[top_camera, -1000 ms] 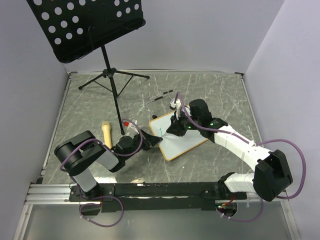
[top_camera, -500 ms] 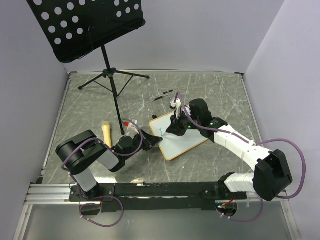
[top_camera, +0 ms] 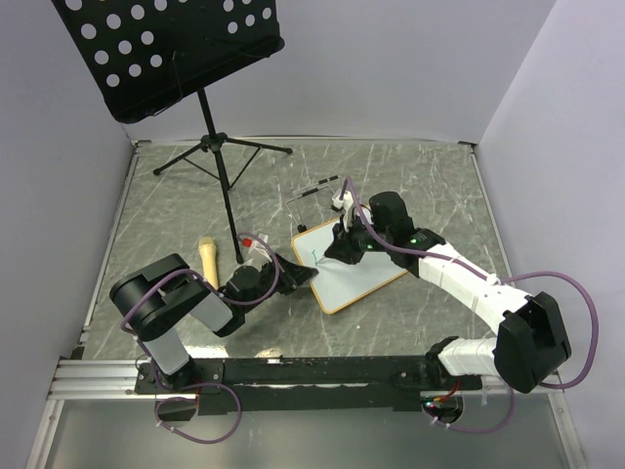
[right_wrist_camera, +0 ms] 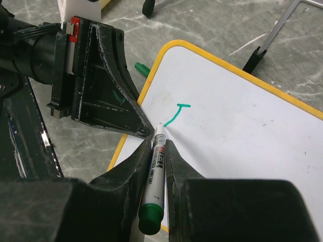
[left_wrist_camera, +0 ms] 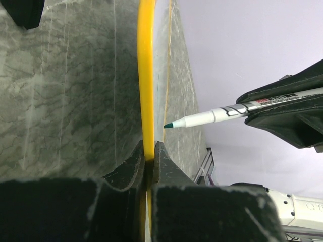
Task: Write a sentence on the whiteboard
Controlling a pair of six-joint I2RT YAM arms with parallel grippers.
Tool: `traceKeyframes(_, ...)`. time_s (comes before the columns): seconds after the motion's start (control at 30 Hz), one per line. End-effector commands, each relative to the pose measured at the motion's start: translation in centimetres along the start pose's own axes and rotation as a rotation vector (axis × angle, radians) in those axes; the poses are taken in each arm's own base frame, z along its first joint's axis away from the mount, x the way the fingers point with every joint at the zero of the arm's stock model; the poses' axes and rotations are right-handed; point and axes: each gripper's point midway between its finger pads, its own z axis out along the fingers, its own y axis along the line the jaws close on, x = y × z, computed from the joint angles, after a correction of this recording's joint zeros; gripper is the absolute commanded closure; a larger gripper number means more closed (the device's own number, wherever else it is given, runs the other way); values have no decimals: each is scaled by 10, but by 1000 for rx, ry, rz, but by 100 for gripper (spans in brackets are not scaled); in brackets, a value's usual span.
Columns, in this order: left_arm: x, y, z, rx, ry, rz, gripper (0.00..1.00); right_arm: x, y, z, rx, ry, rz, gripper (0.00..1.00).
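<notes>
The whiteboard (top_camera: 363, 274) is held tilted above the marble tabletop, with a yellow-tan frame and rounded corners. My left gripper (top_camera: 303, 277) is shut on the frame of its left edge (left_wrist_camera: 146, 75), which passes straight between the fingers (left_wrist_camera: 132, 169). My right gripper (right_wrist_camera: 157, 143) is shut on a green-capped marker (right_wrist_camera: 153, 174). The marker tip touches the whiteboard (right_wrist_camera: 242, 136) at the lower end of a short green stroke (right_wrist_camera: 175, 115) near the left corner. The left wrist view shows the same marker (left_wrist_camera: 217, 116) from the side, its green tip just right of the frame.
A black perforated music stand (top_camera: 176, 49) rises at the back left, its tripod legs (top_camera: 220, 156) spread on the table. A wooden-handled object (top_camera: 209, 260) lies left of my left gripper. A thin wire stand (top_camera: 317, 193) sits behind the board. A green cap (right_wrist_camera: 142, 69) lies beside the frame.
</notes>
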Motion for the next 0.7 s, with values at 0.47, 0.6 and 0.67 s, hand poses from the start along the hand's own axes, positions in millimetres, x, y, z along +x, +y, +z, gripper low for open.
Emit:
traceKeyframes(0.47,-36,-95,-19,400,-157,80,99,-42,-18,-33,63,-131,-57,100)
traceKeyframes(0.6,-34,-97,-16,399,-143,104,99,-38,-16,-32,48,-122,-58,100)
traceKeyframes(0.67,-34,-98,-16,403,-141,116,99,-36,-16,-31,41,-116,-56,100)
